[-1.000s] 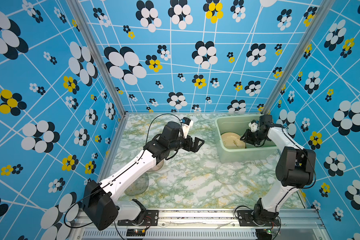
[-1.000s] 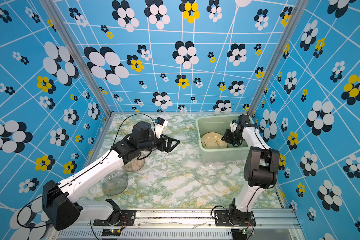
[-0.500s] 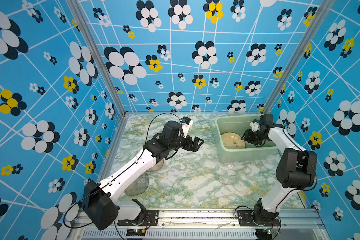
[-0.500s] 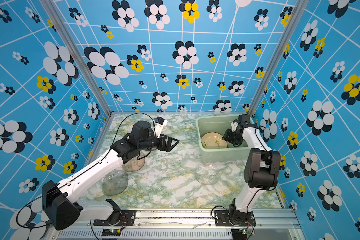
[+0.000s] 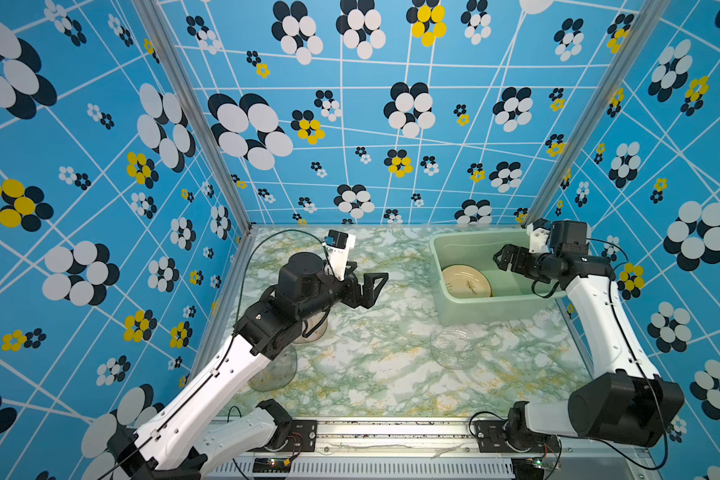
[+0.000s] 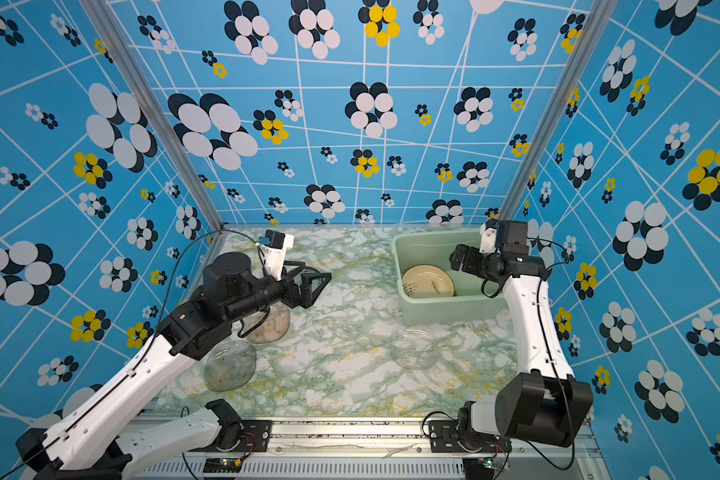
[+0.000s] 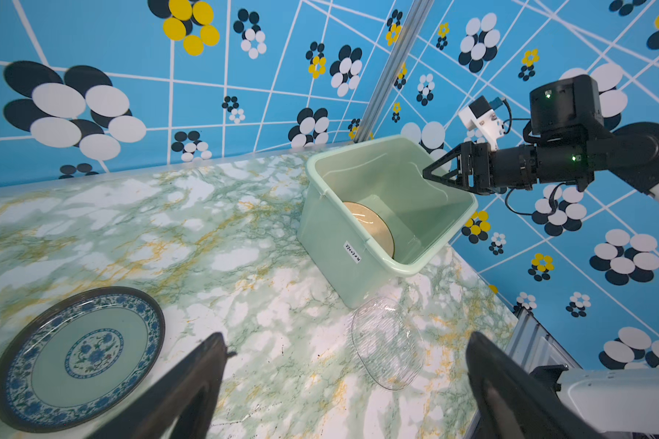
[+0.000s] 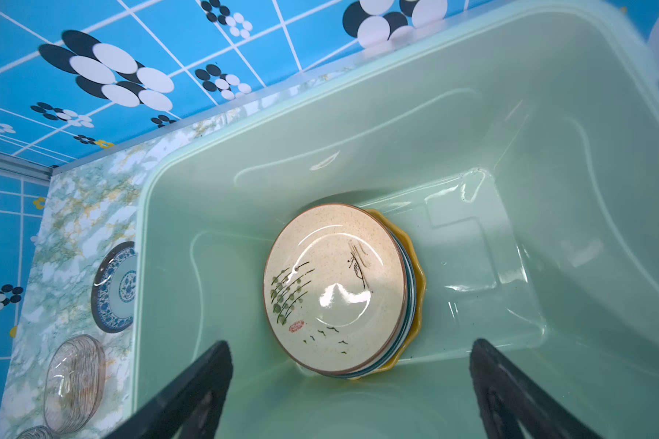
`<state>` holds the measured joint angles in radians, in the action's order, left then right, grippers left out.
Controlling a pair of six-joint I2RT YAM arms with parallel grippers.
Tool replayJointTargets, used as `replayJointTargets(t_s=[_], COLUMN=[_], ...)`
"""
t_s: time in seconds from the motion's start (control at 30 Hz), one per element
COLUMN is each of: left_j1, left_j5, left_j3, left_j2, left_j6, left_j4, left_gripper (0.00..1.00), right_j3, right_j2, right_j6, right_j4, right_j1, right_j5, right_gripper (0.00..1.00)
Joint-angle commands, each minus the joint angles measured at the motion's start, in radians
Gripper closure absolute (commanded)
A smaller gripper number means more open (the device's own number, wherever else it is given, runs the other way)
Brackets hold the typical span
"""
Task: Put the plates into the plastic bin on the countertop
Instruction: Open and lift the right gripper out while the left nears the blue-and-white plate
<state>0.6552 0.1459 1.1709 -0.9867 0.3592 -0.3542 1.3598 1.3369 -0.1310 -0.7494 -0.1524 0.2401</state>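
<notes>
Countertop (image 5: 371, 374) keeps several plates (image 7: 77, 357); right gripper (image 8: 350, 342) has just opened wide, leaving beige plate (image 8: 335, 289) in plastic bin (image 8: 472, 133); left gripper (image 7: 345, 334) gapes empty.

Bright, even illum. from above, soft faint shadows on worktop (image 5: 371, 374), specular glare on beige plate (image 8: 343, 300) and bin (image 8: 468, 281) floor, wide-angle distortion at frame edges, top views sharp, right gripper (image 8: 350, 344) fingers (image 8: 191, 395) out of focus.
</notes>
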Motion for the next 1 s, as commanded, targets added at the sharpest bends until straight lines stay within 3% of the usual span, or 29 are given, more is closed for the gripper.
replayJointTargets(t_s=[0.0,0.17,0.3,0.4,0.63,0.8,0.97], left_j1=[0.004,0.004,0.003,0.0,-0.022,-0.117,-0.249], left_j5=[-0.075,-0.12,-0.152,-0.153,-0.101,0.007,0.07], left_j3=[-0.029,-0.017,0.0,0.036,0.166,0.219,0.214], left_j2=[0.06,0.135,0.18,0.194,0.155,0.124,0.135], left_j6=[0.022,0.002,-0.012,-0.017,0.014,0.108,0.22], left_j4=[-0.071,-0.154,-0.207,-0.265,-0.468,-0.531,-0.547], left_gripper=[0.01,0.01,0.01,0.01,0.01,0.01,0.01], right_j3=[-0.024,-0.052,-0.109,-0.145,-0.129,-0.133,-0.18], right_j2=[-0.083,-0.215,-0.346,-0.42,-0.48,-0.51,-0.564], right_j6=[0.042,0.033,-0.169,-0.146,-0.254,-0.463,-0.622], right_j4=[-0.06,-0.041,0.001,0.062,0.06,0.082,0.132], right_j1=[0.005,0.005,0.004,0.002,0.002,0.004,0.014], right_j5=[-0.035,-0.078,-0.193,-0.027,0.111,0.248,0.266], right_gripper=[0.01,0.01,0.01,0.01,0.01,0.08,0.11])
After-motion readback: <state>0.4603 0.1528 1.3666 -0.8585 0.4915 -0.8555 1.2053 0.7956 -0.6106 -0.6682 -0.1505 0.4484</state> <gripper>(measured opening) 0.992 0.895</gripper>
